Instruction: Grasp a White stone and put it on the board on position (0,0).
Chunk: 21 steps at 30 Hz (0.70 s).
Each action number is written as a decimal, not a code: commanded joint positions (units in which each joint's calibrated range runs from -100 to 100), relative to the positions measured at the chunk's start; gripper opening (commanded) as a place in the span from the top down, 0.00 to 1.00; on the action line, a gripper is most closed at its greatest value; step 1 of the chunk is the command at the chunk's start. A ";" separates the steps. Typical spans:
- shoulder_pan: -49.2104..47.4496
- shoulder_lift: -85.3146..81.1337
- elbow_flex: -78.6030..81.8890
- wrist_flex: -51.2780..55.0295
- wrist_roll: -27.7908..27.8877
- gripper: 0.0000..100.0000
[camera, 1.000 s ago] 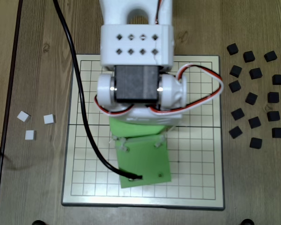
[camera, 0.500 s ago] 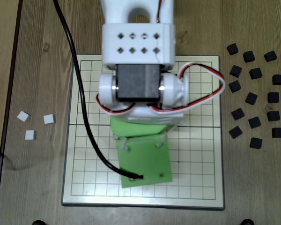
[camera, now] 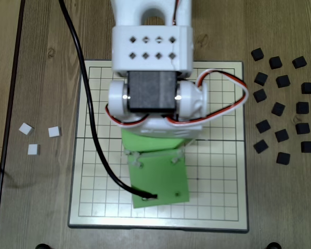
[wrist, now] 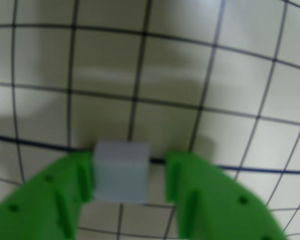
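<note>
In the wrist view a white stone [wrist: 121,171] lies on the cream board [wrist: 230,90], over a crossing of the dark middle seam [wrist: 30,141] and a vertical grid line. The centre dot does not show. My green gripper [wrist: 130,167] stands around the stone: the left finger [wrist: 82,175] touches it, and the right finger [wrist: 177,175] stands off with a small gap, so the jaws look open. In the fixed view the arm [camera: 153,104] covers the middle of the board [camera: 217,176], hiding the stone and the fingertips.
Three more white stones [camera: 54,132] lie on the wooden table left of the board. Several black pieces [camera: 278,109] are scattered to its right. A black cable [camera: 90,124] runs across the board's left side.
</note>
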 commanded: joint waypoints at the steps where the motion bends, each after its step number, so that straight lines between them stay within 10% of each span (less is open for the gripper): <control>1: -0.51 -6.79 -0.36 -0.34 -0.34 0.88; 21: -4.43 -13.58 -13.40 8.01 -1.61 0.91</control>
